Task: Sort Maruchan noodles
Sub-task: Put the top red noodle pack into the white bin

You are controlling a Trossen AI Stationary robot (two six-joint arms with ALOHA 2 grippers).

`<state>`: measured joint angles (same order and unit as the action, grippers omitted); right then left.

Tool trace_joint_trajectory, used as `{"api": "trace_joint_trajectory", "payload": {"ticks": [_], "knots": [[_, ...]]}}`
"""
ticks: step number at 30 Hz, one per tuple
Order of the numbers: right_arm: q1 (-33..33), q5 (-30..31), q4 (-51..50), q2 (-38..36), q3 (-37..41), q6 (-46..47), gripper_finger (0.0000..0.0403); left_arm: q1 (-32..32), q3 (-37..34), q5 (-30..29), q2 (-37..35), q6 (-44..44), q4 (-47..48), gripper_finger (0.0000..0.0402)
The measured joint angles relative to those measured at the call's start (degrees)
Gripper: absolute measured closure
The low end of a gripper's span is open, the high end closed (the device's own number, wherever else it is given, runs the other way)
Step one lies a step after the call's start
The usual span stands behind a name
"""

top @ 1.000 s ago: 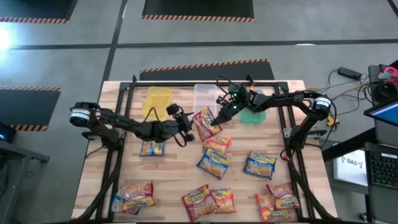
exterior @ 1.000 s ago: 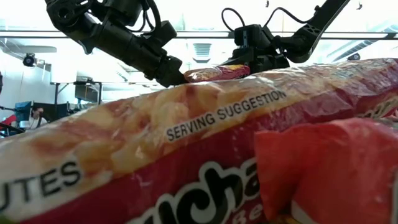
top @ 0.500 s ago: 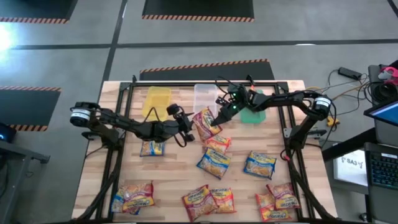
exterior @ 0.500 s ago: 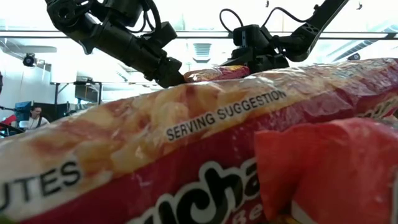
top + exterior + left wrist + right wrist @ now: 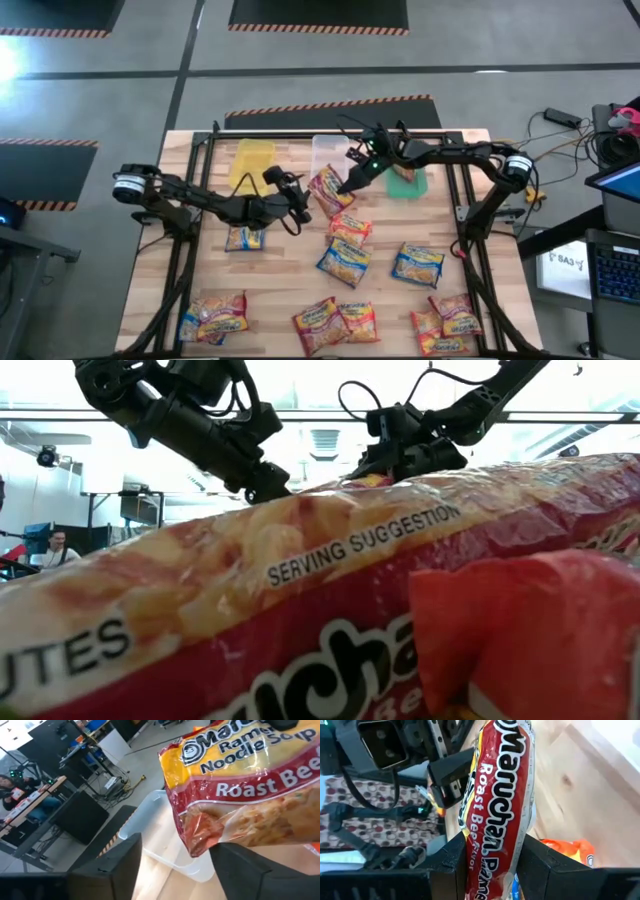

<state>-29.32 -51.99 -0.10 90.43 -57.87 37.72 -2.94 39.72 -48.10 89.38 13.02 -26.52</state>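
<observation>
While the right gripper (image 5: 348, 183) is pinching a red Roast Beef packet (image 5: 331, 191) between its jaws near the centre of the high view, the packet is hanging just below the clear bin (image 5: 328, 155), with the green bin (image 5: 410, 180) to its right and the yellow bin (image 5: 250, 160) off to the left. Its fingers (image 5: 447, 857) are pressing against both flat sides of the packet in the right wrist view. The left gripper (image 5: 300, 205) is sitting just left of that same packet, jaws spread, one corner of the wrapper dangling between them without being squeezed. Other Maruchan noodles (image 5: 345, 260) are lying scattered across the lower half of the tabletop (image 5: 285, 270), and one more packet (image 5: 300, 600) is filling the low view right up close.
</observation>
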Motion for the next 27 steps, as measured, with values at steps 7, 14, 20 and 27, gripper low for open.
{"api": "trace_joint_trajectory", "payload": {"ticks": [7,14,20,27], "knots": [[-1.07,2.61,-5.81,0.0,-4.32,-4.29,0.0283,0.0,0.0,-0.65,0.0,-0.21,2.07,0.0144],[-1.81,6.13,-11.67,0.0,-9.18,-10.68,0.0287,0.18,0.0,-0.44,0.0,-0.48,2.18,0.0143],[-2.97,9.84,-16.22,0.0,-13.17,-16.13,0.0289,0.39,0.0,-0.83,0.0,-0.48,2.19,0.0143],[-4.98,25.84,-29.56,1.02,-19.82,-32.57,0.0289,0.39,0.0,-0.87,0.0,-1.44,2.31,0.0144]]}}
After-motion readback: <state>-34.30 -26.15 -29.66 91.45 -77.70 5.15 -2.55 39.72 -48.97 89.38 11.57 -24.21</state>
